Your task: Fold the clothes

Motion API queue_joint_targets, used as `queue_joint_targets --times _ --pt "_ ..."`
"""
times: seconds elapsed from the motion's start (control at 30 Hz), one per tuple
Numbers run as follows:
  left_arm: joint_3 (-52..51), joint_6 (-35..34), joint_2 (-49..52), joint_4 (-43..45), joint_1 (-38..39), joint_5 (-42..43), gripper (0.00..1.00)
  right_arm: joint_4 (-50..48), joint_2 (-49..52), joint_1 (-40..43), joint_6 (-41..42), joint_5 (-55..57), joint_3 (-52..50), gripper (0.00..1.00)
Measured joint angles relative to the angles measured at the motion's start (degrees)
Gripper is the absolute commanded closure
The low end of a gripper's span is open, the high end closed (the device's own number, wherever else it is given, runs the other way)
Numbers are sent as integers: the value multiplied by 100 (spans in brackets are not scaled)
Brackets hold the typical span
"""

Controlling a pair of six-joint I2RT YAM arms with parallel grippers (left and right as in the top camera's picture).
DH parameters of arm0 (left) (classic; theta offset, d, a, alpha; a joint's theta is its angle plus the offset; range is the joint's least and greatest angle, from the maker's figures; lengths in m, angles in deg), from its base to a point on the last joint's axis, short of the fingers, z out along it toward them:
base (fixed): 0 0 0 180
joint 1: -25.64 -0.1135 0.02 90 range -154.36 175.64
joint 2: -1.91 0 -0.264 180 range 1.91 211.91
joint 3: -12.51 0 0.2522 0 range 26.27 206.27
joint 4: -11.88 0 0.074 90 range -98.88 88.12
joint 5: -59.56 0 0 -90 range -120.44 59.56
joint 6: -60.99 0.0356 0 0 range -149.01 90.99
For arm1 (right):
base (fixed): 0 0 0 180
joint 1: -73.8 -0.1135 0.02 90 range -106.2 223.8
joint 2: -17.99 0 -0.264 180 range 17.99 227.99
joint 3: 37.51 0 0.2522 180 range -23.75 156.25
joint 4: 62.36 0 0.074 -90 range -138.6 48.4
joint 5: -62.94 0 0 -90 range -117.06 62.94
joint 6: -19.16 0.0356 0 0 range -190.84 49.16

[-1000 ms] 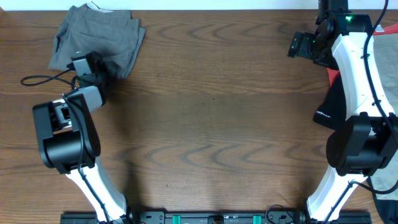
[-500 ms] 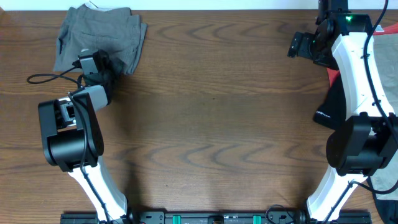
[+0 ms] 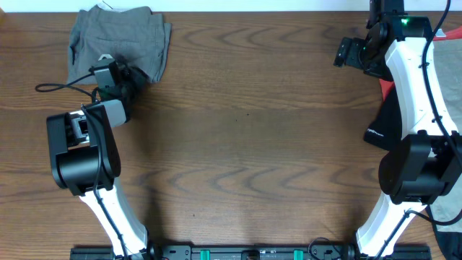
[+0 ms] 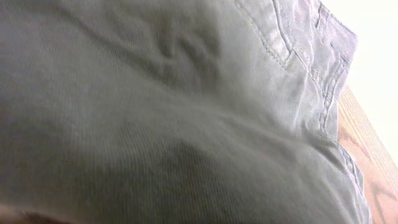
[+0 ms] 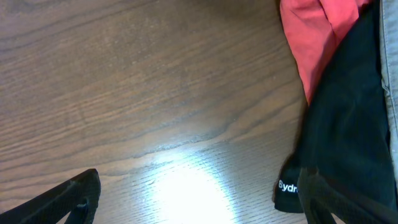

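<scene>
The grey-olive shorts (image 3: pixel 115 36) lie folded at the table's far left corner. They fill the left wrist view (image 4: pixel 186 112), where stitched seams show at the upper right. My left gripper (image 3: pixel 121 76) is pressed against the shorts' near edge; its fingers are hidden by fabric. My right gripper (image 3: pixel 350 52) is open and empty above bare wood (image 5: pixel 199 202) at the far right. A black garment with a white logo (image 3: pixel 386 119) (image 5: pixel 348 124) and a red-orange garment (image 3: pixel 388 88) (image 5: pixel 311 37) lie to the right of it, partly under the right arm.
The table's far edge runs just behind the shorts. A black cable (image 3: pixel 61 88) trails left from the left wrist. A pale fabric (image 3: pixel 451 206) shows at the right edge near the right arm's base.
My left gripper has moved right and toward the far edge, and the shorts have shifted slightly that way with it. The right arm has not moved.
</scene>
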Motion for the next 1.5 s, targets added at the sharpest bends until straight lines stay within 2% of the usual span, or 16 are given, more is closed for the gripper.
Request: queue_joint_targets --times 0.27,0.57,0.6,0.63,0.7,0.73,0.77,1.03,1.37,1.5 --pt "0 297 -487 -1156 -151 249 55 0 0 0 0 0 0 1" --pt "0 564 -1467 -2277 -573 201 55 0 0 0 0 0 0 1" --pt "0 588 -1596 -2337 -614 203 60 0 0 0 0 0 0 1" --pt "0 581 -1690 -2341 -634 197 66 0 0 0 0 0 0 1" --pt "0 581 -1899 -2306 -643 175 86 0 0 0 0 0 0 1" --pt "0 595 -2002 -2234 -629 175 92 0 0 0 0 0 0 1" --pt "0 608 -2074 -2135 -612 179 94 0 0 0 0 0 0 1" --pt "0 695 -1989 -1681 -337 -52 94 0 0 0 0 0 0 1" --pt "0 719 -732 -544 -247 -448 94 0 0 0 0 0 0 1" --pt "0 835 -411 -402 -247 -490 94 0 0 0 0 0 0 1"
